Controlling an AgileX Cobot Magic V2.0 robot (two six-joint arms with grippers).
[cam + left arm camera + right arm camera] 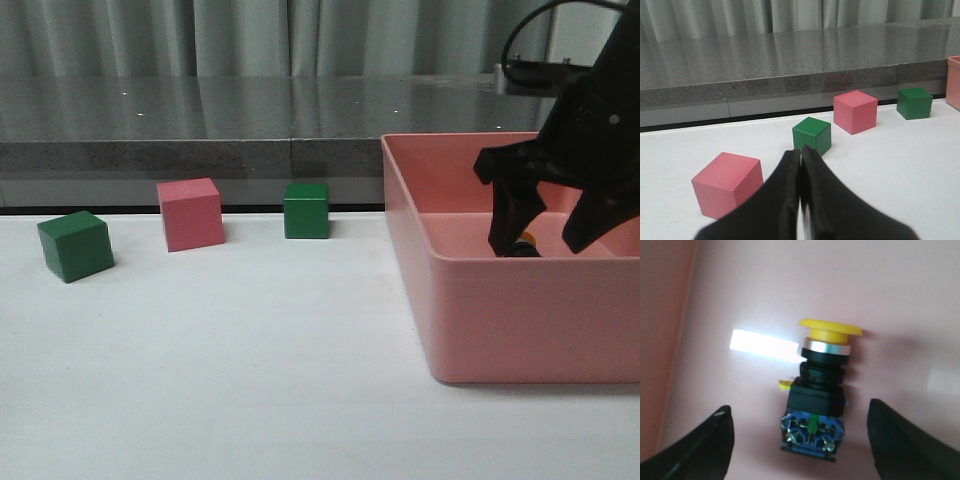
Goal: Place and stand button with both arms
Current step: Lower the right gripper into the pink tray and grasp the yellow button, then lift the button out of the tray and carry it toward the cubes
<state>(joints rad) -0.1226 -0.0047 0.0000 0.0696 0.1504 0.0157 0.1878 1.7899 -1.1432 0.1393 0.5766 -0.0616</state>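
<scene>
While right arm [590, 120] dips into bin [500, 320], fingers [695, 450] straddle button [820, 390] (spread wide).

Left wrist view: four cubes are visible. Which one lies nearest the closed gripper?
The pink cube beside the left gripper; the green cube sits slightly farther.

A: What's on the desk [250, 380]?
B: Pink bin [520, 320] on the right, right gripper [553, 235] reaching down inside w/ fingers spread.
A: Button?
B: Only a small orange-ish bit [524, 243] beside one finger, can't tell more.
A: Cubes?
B: Three on the left: green cube [75, 245], pink cube [190, 213], 2nd green cube [306, 210], all apart.
</scene>
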